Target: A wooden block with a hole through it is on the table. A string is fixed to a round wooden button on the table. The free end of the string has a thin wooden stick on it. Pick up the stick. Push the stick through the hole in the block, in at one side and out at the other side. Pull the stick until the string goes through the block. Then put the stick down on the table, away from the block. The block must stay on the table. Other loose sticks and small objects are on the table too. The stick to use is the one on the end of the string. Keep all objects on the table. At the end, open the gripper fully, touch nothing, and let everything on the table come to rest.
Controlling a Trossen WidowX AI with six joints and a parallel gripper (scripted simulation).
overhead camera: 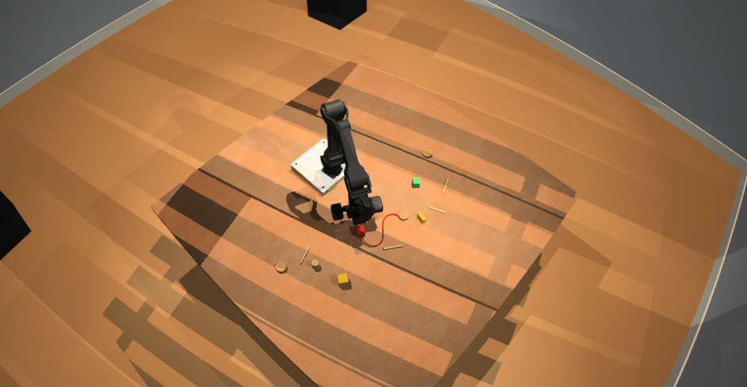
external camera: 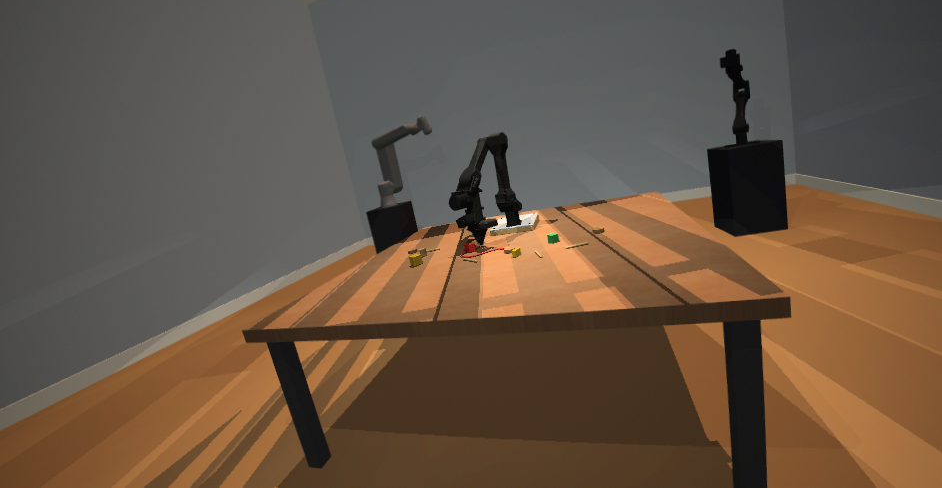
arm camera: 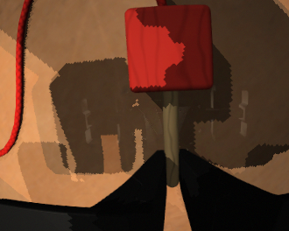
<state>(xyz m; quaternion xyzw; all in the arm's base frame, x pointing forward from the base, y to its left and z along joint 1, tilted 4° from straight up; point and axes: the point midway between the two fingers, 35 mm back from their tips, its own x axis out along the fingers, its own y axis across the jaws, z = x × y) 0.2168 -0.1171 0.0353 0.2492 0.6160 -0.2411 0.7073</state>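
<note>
My black two-fingered hand (overhead camera: 359, 224) (external camera: 481, 242) (arm camera: 171, 157) pinches the thin wooden stick (arm camera: 171, 131), which emerges from the red wooden cube block (overhead camera: 360, 231) (external camera: 469, 247) (arm camera: 169, 48) on the surface. Red braided string (overhead camera: 382, 233) (external camera: 479, 251) (arm camera: 20, 79) enters opposite. Risks: string friction could drag the block; a short grip could slip.

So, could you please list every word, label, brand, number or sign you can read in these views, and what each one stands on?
There are none that can be read.
The red block shows only wood grain and shadow on the face seen close up.
The arm and its white base plate show no legible text; any tiny marking would be too small to read.
</note>
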